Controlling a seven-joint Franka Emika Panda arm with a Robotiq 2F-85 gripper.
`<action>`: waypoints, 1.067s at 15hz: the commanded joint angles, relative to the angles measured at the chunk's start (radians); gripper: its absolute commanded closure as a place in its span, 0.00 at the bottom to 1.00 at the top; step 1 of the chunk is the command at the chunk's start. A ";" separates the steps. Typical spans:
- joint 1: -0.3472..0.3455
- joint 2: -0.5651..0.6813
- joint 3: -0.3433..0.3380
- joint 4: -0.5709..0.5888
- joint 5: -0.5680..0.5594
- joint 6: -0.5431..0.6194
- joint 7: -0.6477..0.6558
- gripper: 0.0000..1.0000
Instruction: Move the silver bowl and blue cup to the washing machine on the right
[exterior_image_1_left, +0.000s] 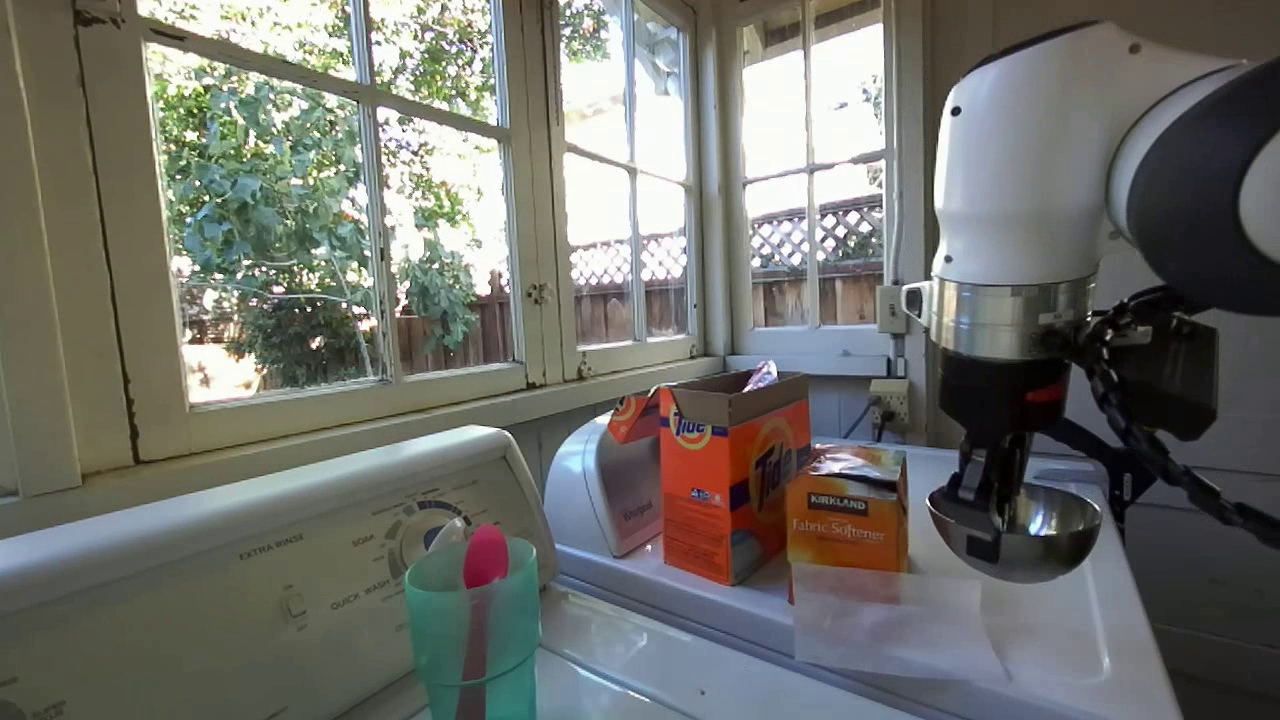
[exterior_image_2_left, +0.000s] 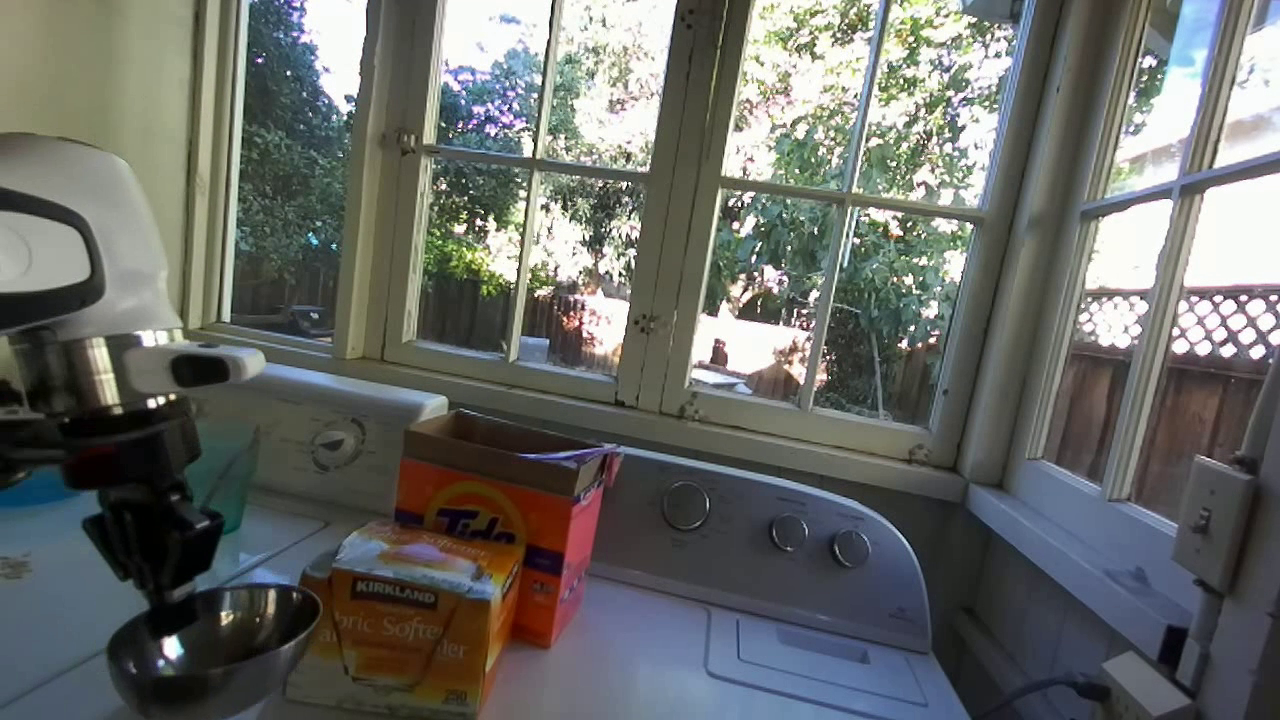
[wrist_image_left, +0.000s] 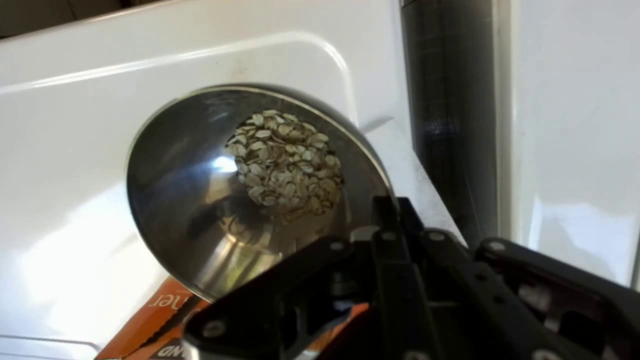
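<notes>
Pinching the thin rim of the silver bowl (exterior_image_1_left: 1040, 550) with the black gripper (wrist_image_left: 397, 207), jaws squeezed close together, with just the metal edge between. One finger (wrist_image_left: 384, 214) inside the bowl, one outside. Tipped a bit, by the look of the rim in an exterior view. Inside the bowl, a small pile of flat, pale oats (wrist_image_left: 292, 170), bunched off to one side.

Held over the smooth white top of the washing machine (exterior_image_1_left: 1050, 640) on the right. Hard to tell if touching that top or up in the air. Close to the bowl, an orange Kirkland fabric softener box (exterior_image_2_left: 420, 620). Behind that, a taller orange Tide box (exterior_image_1_left: 735, 480) with its top open. Near the foot of the shorter box, a thin white sheet (exterior_image_1_left: 890, 625), poking out past the edge of the machine. At the back of the same machine, a gray panel (exterior_image_2_left: 745, 540) with three round knobs (exterior_image_2_left: 687, 505).

Next door, across a dark gap (wrist_image_left: 455, 125), another white machine (exterior_image_1_left: 640, 660), with a dial (exterior_image_2_left: 337, 445) at the back. Standing there, well apart from the bowl, the blue cup (exterior_image_1_left: 505, 640), upright and see-through, with a pink spoon (exterior_image_1_left: 487, 557) in it, round end up.

Up above the gripper, a white robot arm (exterior_image_1_left: 1020, 170). Farther off, tall windows (exterior_image_2_left: 685, 250), with green trees (exterior_image_1_left: 250, 190) and a brown fence (exterior_image_2_left: 1115, 400) outside.
</notes>
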 joint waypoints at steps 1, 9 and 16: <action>-0.054 0.026 -0.045 -0.025 -0.046 0.092 -0.050 0.99; -0.132 0.095 -0.133 -0.007 -0.188 0.166 0.004 0.99; -0.125 0.130 -0.148 0.027 -0.151 0.107 0.001 0.99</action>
